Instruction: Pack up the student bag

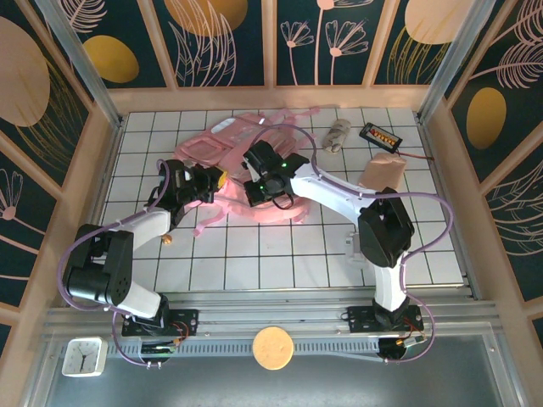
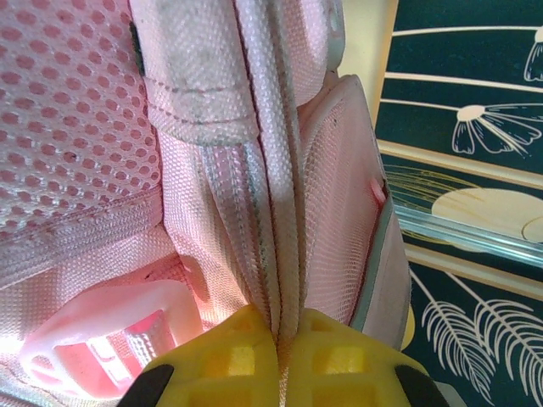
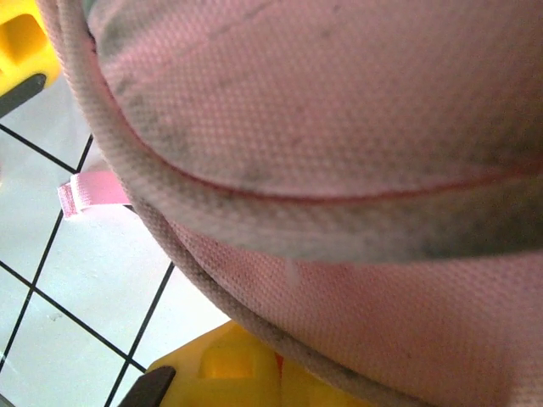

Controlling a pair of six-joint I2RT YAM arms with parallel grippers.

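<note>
Checking progress: early stage, by my judgement. The student bag [image 1: 212,148] lies slumped on the far-middle of the tiled table [image 1: 280,254], straps trailing toward you.

- Left gripper [image 2: 278,335]: yellow fingers pressed together on a fold of the bag's pink webbing, no gap between them.
- Right gripper [image 3: 280,377]: fingers closed at the bag's piped edge, fabric bulging over them. It looks like a pinch on that rim.
- Loose on the table to the right of the bag, none touching it: a beige pouch [image 1: 382,172], a flat black item with orange markings [image 1: 379,134] and a small grey bundle [image 1: 338,134].

You have both arms holding the bag. Whether its mouth is open, I cannot tell. Nothing visibly packed, so the loading looks left to do.
</note>
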